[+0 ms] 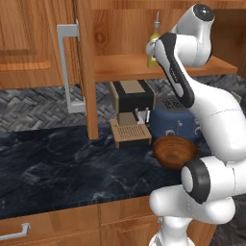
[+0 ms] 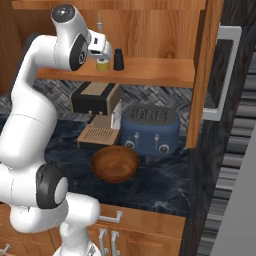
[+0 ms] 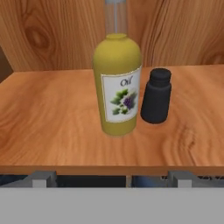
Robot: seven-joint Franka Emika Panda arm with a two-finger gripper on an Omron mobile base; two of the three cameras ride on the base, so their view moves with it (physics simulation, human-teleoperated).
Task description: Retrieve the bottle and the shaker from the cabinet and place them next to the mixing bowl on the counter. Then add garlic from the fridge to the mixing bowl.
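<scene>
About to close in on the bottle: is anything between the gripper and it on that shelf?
Nothing visible does. In the hand view the bottle stands straight ahead on the shelf; the dark shaker stands beside it, off the approach line.

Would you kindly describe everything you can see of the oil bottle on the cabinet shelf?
The oil bottle is a yellow, glossy bottle with rounded shoulders and a narrow clear neck that runs out of the hand view at the top. A white label on its front reads "Oil" above a small picture of grapes and leaves. It stands upright on the wooden cabinet shelf, set back from the front edge, with the small black shaker close beside it; contact between them cannot be told. Nothing grips it.
</scene>
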